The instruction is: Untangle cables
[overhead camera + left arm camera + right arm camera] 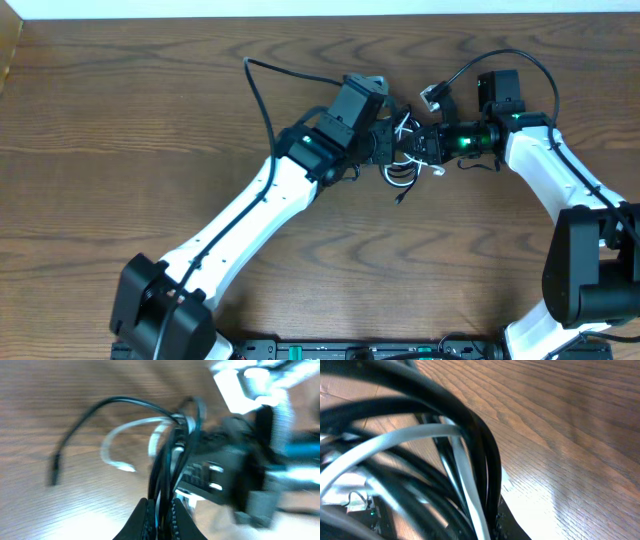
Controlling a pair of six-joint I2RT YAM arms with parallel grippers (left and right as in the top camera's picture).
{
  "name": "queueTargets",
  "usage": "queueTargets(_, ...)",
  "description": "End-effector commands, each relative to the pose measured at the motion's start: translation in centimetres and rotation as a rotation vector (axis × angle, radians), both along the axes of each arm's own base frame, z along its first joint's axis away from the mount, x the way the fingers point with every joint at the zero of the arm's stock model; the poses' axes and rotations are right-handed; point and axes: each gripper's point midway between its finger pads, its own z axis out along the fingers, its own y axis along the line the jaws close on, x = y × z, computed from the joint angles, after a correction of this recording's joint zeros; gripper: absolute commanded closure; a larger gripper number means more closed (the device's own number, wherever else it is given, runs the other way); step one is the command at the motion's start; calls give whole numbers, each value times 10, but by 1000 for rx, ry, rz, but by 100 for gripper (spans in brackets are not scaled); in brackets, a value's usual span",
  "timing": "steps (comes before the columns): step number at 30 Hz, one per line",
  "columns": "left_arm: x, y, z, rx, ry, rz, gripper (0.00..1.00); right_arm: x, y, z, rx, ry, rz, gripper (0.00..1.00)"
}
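- At the far middle of the wooden table (120, 120), both my arms meet nose to nose over one small bundle (404, 150) of cords, which lies between them.
- My left gripper (161, 506) has its jaws together, clamped on strands of that bundle; dark and pale strands both run down between the fingers.
- My right gripper (428, 143) is closed too. Cords run down toward its jaws, but its own camera is so crowded by them that I cannot tell which strand it pinches.
- Crowding: the right gripper's dark body sits just behind the bundle as my left camera sees it, and the two heads are nearly touching.
- A thick black arm wire (262, 100) arcs over the table beside my left arm, apart from the bundle; a similar one loops above my right arm.
- Count: two cords, one black cord (120, 399) and one white cord (395, 442), looped through each other.
- One loose plug end (52, 477) of the black cord hangs free to the side, off the table.
- Count of arms: two; grippers: two, both at the bundle.
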Motion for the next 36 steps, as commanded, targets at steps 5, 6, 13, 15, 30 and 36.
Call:
queueTargets(5,-21,-16,54,-263,-28,-315,93,7,-15,-13,-97,10,-65,99)
queueTargets(6,-19,-14,58,-276,-46,-333,93,7,-14,-13,-97,10,-65,99)
queueTargets(13,21,18,61,-229,-144,-219,92,7,-14,-13,-97,12,-64,99)
queueTargets(15,29,25,56,-201,-150,-180,93,6,-14,-13,-96,13,-64,99)
queueTargets(30,19,-5,-53,24,93,3,92,6,-14,-14,-97,14,-64,99)
queueTargets(36,27,1,-80,165,53,137,83,6,-14,-13,-97,13,-64,99)
